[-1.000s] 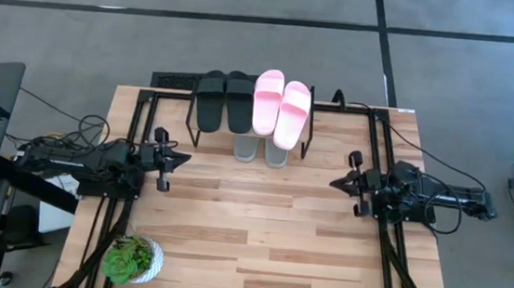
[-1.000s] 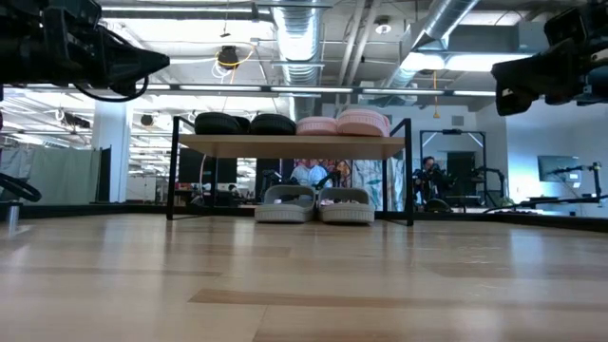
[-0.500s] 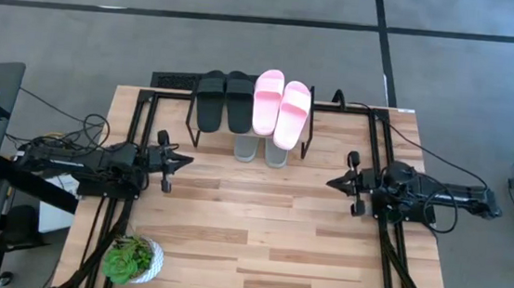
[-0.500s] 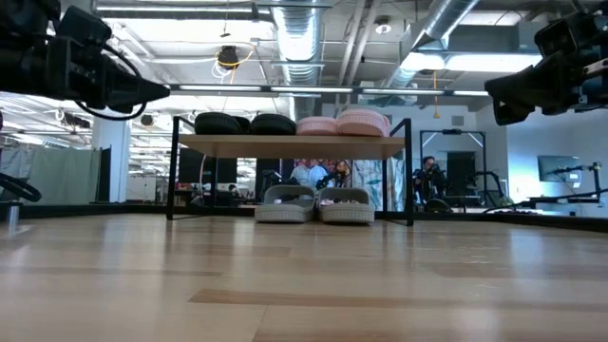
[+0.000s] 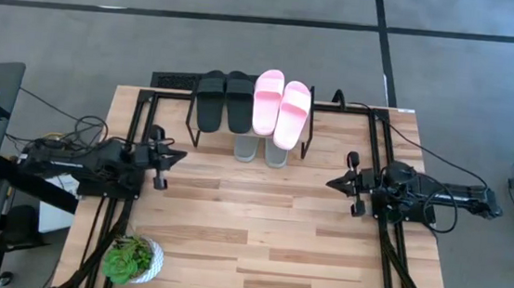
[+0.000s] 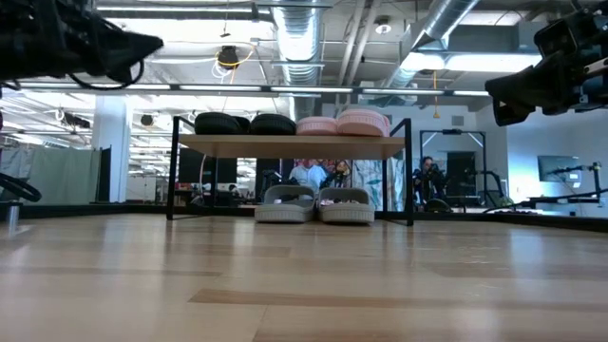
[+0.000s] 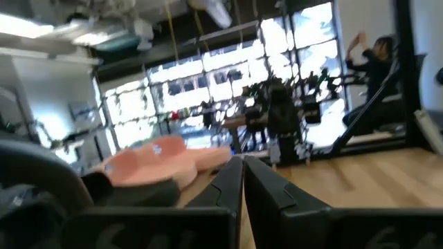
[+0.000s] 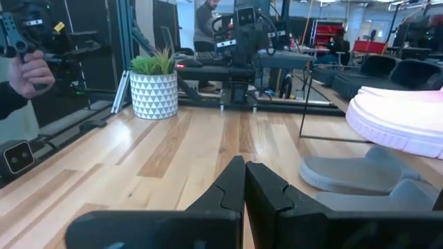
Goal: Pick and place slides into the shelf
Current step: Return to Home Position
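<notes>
On the table [image 5: 257,247] a potted plant [image 5: 132,259] stands at the near left corner, well apart from the shelf [image 6: 290,144] at the far edge. On the shelf top lie the black slides [image 5: 224,101] and, beside them, the pink slides [image 5: 280,107]. From above, the pink pair hides most of the grey slides [image 5: 261,150], and only their ends show. The low view shows them whole, side by side on the table under the plank. The left gripper [image 5: 180,154] hangs over the left side of the table and the right gripper [image 5: 331,181] over the right side. In both wrist views the two fingers are pressed together with nothing between them. The right wrist view also shows a person's hand [image 8: 28,72] beyond the table. Compared with half a second ago, the left gripper has drawn back a little and risen, while the right one has not moved.
</notes>
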{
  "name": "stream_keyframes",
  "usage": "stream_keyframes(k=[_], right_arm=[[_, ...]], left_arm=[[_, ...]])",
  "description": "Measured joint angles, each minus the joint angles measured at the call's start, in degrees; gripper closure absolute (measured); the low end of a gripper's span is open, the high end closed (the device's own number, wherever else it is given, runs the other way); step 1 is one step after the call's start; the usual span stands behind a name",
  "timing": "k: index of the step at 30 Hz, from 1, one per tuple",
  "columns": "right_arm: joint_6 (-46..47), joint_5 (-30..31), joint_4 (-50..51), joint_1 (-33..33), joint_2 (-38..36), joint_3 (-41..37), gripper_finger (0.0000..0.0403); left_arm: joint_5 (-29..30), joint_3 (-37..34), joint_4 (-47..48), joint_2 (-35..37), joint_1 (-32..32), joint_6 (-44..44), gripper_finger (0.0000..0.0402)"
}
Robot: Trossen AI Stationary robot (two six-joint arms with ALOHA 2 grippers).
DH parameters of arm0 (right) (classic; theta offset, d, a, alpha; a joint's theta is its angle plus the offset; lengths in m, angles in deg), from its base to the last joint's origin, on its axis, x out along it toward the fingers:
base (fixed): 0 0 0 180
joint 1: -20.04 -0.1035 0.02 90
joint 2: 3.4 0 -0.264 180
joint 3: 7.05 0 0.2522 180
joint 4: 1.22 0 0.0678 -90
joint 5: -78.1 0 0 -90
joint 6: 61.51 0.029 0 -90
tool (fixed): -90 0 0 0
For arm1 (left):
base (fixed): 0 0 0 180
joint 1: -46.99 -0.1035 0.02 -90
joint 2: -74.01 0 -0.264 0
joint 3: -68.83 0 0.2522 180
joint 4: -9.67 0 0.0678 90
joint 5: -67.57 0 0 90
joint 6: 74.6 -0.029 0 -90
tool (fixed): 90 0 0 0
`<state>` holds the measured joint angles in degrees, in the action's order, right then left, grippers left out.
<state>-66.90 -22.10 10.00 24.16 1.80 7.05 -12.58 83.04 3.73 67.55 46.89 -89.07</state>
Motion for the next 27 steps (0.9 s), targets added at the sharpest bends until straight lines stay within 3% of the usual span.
stream_keyframes(k=[4, 16, 27], right_arm=[[-0.45, 0.0, -0.02, 0.0, -0.01, -0.02, 0.0403], [-0.72, 0.0, -0.49, 0.0, -0.39, -0.04, 0.0403], [-0.14, 0.13, 0.02, 0.0, -0.33, -0.04, 0.0403]], left_arm=[[-2.77, -0.02, 4.53, 6.5, 0.03, -0.89, 0.0396], [-3.18, -0.04, 15.24, 6.21, 0.11, 1.12, 0.0396], [-2.4, -0.04, 16.67, 6.12, 0.11, 0.23, 0.0396]])
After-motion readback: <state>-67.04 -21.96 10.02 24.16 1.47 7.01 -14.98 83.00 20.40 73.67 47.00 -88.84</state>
